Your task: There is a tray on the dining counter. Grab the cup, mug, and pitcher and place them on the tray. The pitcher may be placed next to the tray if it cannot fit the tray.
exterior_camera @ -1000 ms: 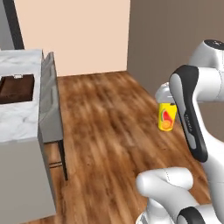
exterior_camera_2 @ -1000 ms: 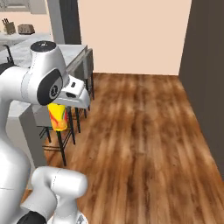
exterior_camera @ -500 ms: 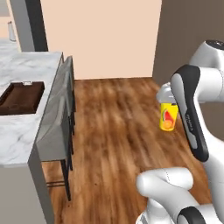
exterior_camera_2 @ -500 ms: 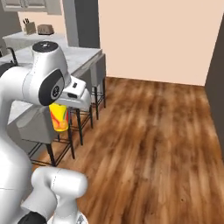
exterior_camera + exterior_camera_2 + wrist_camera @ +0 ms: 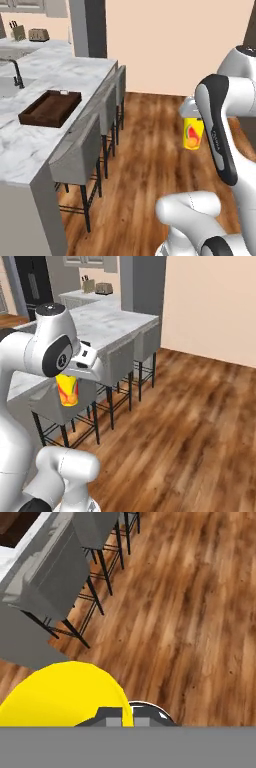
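The gripper [image 5: 193, 116] is clamped on the yellow cup [image 5: 193, 134], which hangs upright below the hand, over the wooden floor [image 5: 150, 150] and well apart from the counter [image 5: 30, 145]. Grey stools [image 5: 82, 150] line the counter's edge. Farther off, the brown tray [image 5: 50, 108] sits on the marble, a black faucet [image 5: 16, 73] beyond it.

Tray [image 5: 50, 108] on dining counter [image 5: 75, 75], stools [image 5: 80, 152] alongside.
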Robot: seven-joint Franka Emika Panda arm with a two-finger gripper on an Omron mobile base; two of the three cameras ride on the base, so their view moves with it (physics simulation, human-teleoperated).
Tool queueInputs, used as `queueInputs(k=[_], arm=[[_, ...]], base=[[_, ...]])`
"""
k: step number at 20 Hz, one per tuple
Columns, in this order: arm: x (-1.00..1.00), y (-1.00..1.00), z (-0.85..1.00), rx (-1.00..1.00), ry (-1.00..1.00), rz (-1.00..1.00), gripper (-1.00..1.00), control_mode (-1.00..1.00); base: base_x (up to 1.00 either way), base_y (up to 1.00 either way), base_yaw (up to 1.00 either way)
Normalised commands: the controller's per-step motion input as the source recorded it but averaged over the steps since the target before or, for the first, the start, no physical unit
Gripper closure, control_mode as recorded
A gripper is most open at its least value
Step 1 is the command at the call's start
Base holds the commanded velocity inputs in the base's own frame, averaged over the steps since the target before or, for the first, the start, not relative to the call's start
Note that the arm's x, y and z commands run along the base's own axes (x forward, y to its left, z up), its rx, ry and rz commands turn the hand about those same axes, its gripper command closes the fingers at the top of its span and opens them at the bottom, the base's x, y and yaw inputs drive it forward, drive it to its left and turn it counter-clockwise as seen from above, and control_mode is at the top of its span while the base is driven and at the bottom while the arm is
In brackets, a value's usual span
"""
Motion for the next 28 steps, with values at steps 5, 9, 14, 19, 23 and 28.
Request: queueInputs(k=[5,9,14,19,23,28], arm=[[0.0,0.0,0.0,0.0,0.0,0.0,1.0,1.0],[0.0,0.0,0.0,0.0,0.0,0.0,1.0,1.0],[0.0,0.0,0.0,0.0,0.0,0.0,1.0,1.0],[0.0,0.0,0.0,0.0,0.0,0.0,1.0,1.0],[0.0,0.0,0.0,0.0,0.0,0.0,1.0,1.0],[0.0,0.0,0.0,0.0,0.0,0.0,1.0,1.0]], base=[[0.46,-0.83,0.5],[0.55,-0.66,0.48],[0.54,-0.65,0.5],[0.5,-0.63,0.49],[0.46,-0.57,0.46],[0.47,-0.37,0.37]])
